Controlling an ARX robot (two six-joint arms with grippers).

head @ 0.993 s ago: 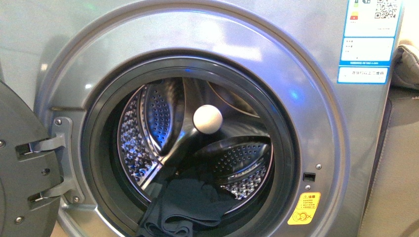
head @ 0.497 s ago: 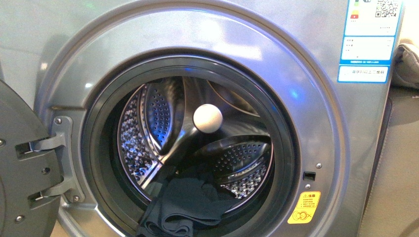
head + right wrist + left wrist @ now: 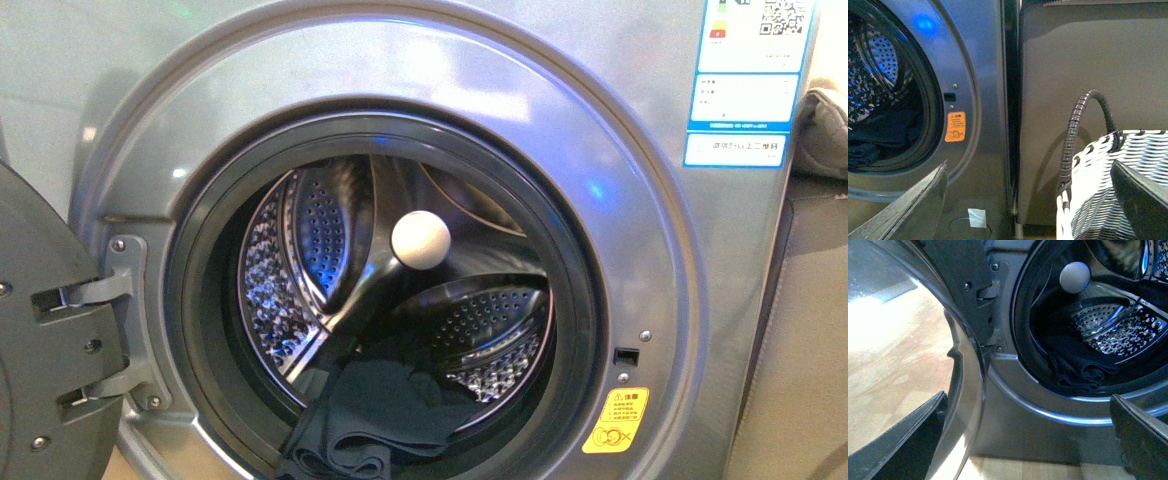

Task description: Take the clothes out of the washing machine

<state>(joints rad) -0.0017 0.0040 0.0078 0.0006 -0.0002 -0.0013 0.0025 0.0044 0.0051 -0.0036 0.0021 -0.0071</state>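
Snagging is looking like the main danger from here. The clothes point(image 3: 375, 415), a dark slate-blue garment rumpled into folds, are lying at six o'clock in the drum of the washing machine point(image 3: 650, 260), with a rolled edge spilling over the dark rubber gasket point(image 3: 200, 300) toward seven o'clock. A white ball point(image 3: 421, 240) is showing near the centre of the porthole, above the fabric and apart from it. The open door point(image 3: 45, 350) is hanging at nine o'clock on its hinge. Neither arm is showing in the front view. In the wrist views the left hand point(image 3: 1028, 395) is standing released, fingers spread wide with nothing between them, facing the lower rim of the opening. The right hand point(image 3: 1029, 162) is equally released and empty, looking past the yellow warning sticker point(image 3: 955, 126) toward a woven white basket point(image 3: 1088, 190) with a dark handle. Nothing is being grasped, so I am judging the reach into the drum to be the step in hand. A pinch on only a top fold could be letting the thin cloth slip or trail, and a trailing end could be catching on the gasket lip or the door hinge. A reach coming in too low could be striking the rim, and one too high could be knocking the ball.
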